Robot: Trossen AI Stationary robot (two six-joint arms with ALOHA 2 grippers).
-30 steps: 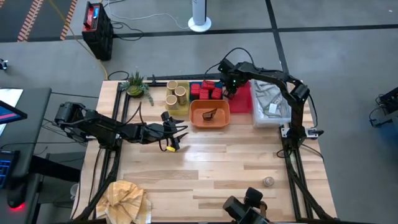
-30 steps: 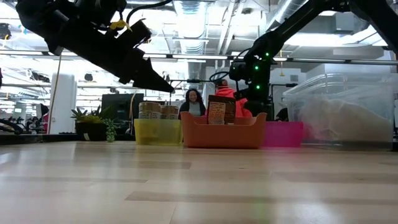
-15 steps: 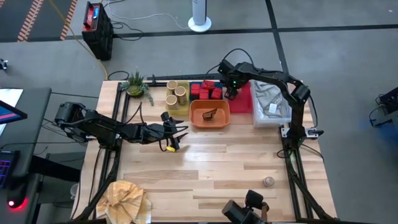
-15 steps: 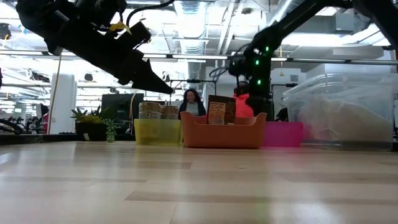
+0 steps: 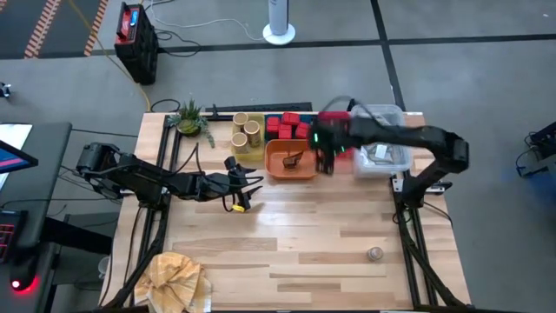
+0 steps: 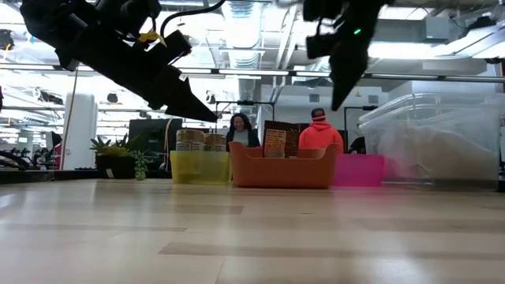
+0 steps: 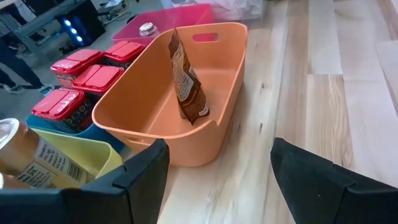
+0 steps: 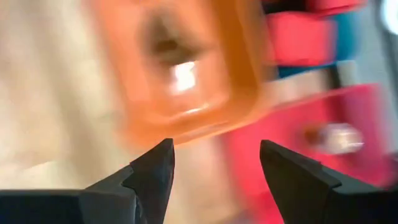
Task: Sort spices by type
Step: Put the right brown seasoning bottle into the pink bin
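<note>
My left gripper [image 5: 249, 185] hangs open and empty above the table, near the orange tray [image 5: 280, 168]; its wrist view [image 7: 217, 146] looks into that tray. My right gripper [image 5: 327, 163] is open and empty, raised over the orange tray's right end [image 8: 214, 146]. A dark brown packet [image 7: 186, 81] leans inside the orange tray. Tan jars [image 5: 247, 130] stand in a yellow tray, red tins [image 5: 287, 127] in a blue tray. One silver-topped shaker [image 7: 147, 28] stands in the pink tray [image 5: 344, 149]. Another shaker [image 5: 374, 254] stands on the table near the front right.
A clear plastic bin [image 5: 383, 155] stands right of the pink tray. A green spiky plant [image 5: 189, 117] is at the far left corner. A crumpled tan sheet [image 5: 175, 278] lies at the near left corner. Bare wood lies between the trays and the near edge.
My right gripper has risen from low over the pink tray at the far side and swung toward the near edge. It now hangs high over the orange tray's right end. My left arm has kept still.
</note>
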